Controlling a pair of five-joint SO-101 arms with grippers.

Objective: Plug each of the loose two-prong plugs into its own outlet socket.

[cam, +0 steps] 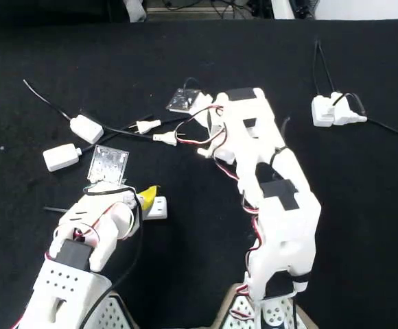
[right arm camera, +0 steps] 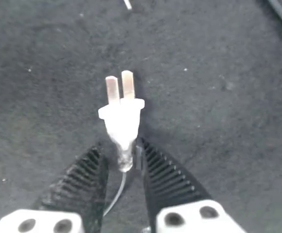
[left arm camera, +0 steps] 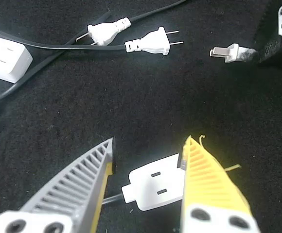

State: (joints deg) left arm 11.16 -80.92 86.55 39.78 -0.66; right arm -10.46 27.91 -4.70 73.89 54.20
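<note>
My left gripper [left arm camera: 148,143] is open, its grey and yellow fingers straddling a white outlet socket [left arm camera: 153,187] that lies on the black table with its slots facing up. In the high view this socket [cam: 157,208] sits just right of the left gripper [cam: 143,198]. My right gripper [right arm camera: 121,148] is shut on a white two-prong plug [right arm camera: 121,116], prongs pointing away from it. That held plug [left arm camera: 227,52] hangs right of two loose plugs [left arm camera: 150,44] [left arm camera: 104,31]. The loose plugs [cam: 165,138] [cam: 147,125] lie left of the right gripper [cam: 207,149].
Two more white sockets [cam: 86,128] [cam: 61,157] lie at the left with black cords. A white socket with a plug in it [cam: 333,110] sits at the far right. Black cords [cam: 48,103] trail across the cloth. The right arm spans the table's middle.
</note>
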